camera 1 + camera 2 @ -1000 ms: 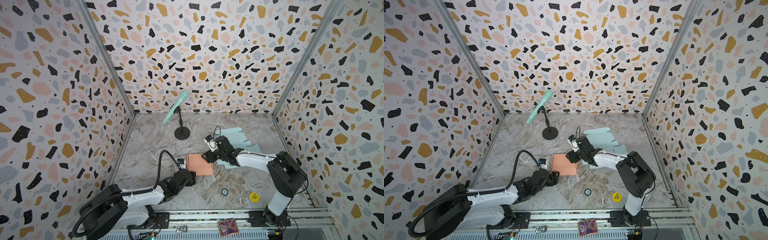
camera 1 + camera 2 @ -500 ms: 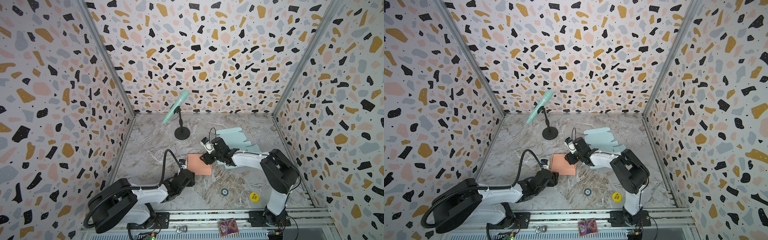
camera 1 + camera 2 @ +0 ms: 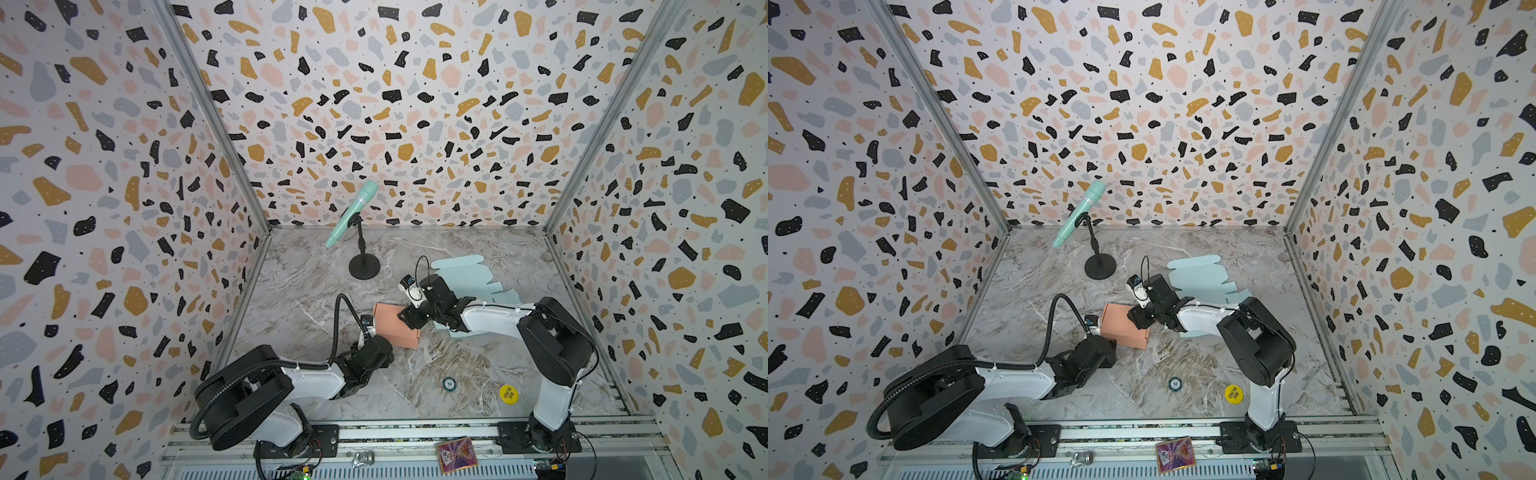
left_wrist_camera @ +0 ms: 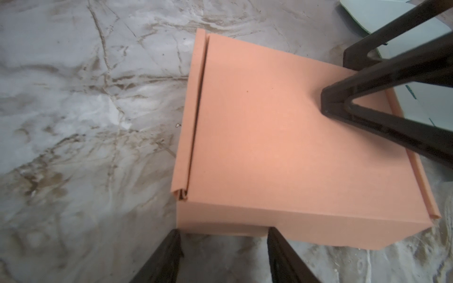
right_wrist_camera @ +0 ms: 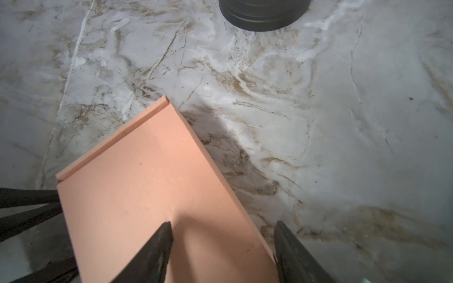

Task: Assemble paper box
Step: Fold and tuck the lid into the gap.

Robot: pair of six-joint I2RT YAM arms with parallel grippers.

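Salmon paper box [image 3: 395, 326] sits closed mid-counter [image 3: 457, 374]. Right end effector [image 5: 221, 242] straddles its lid edge, jaws apart, one finger pressing; left end effector [image 4: 221, 254] gapes at the front wall. Next, likely: tuck the front flap.

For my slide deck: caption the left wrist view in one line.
Right end effector presses one fingertip onto the closed orange paper box while the open left end effector waits at its near edge.

The left gripper [image 4: 224, 235] lies low with its jaws apart, pointing to about 1 o'clock. The right gripper [image 5: 221, 231], jaws apart too, points to about 10 o'clock from its stretched arm.
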